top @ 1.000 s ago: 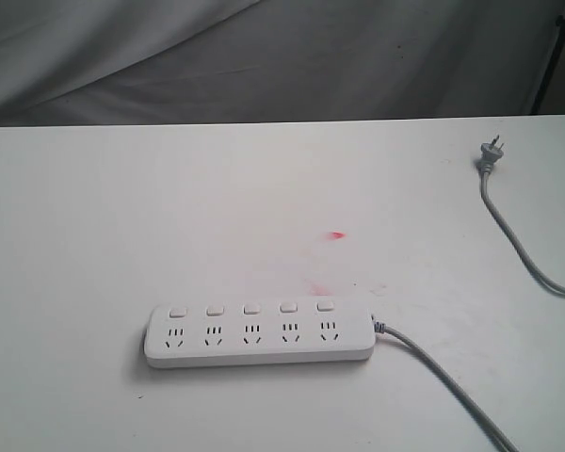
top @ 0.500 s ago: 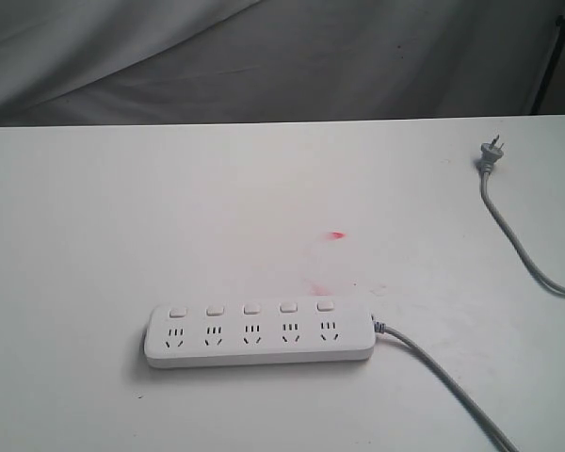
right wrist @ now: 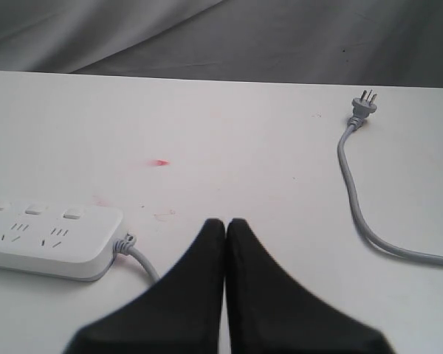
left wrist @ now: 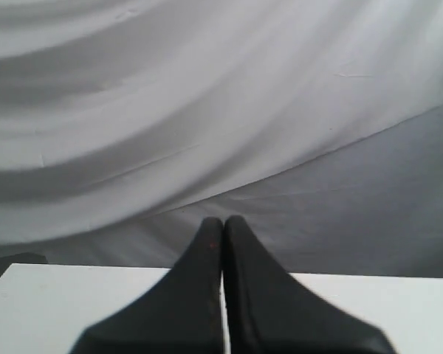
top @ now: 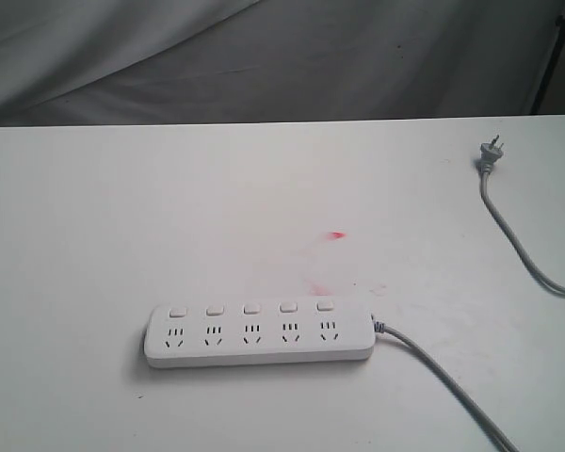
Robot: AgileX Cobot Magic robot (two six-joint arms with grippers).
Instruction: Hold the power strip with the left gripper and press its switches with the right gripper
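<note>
Left tool (left wrist: 223, 220), right tool (right wrist: 226, 222), both closed, power strip (top: 260, 334) on white table (top: 122, 207) (smudge (top: 336, 234), perhaps ink), grey backdrop (top: 264, 56)

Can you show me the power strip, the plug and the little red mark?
power strip (top: 252, 332), exterior view, top face at middle socket
plug (top: 489, 158), exterior view, grey body
red mark (top: 336, 234), exterior view, its centre

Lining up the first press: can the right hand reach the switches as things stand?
Probably yes. The switches face up, uncovered, on the power strip, and nothing but its cable lies between it and the shut right hand.
</note>
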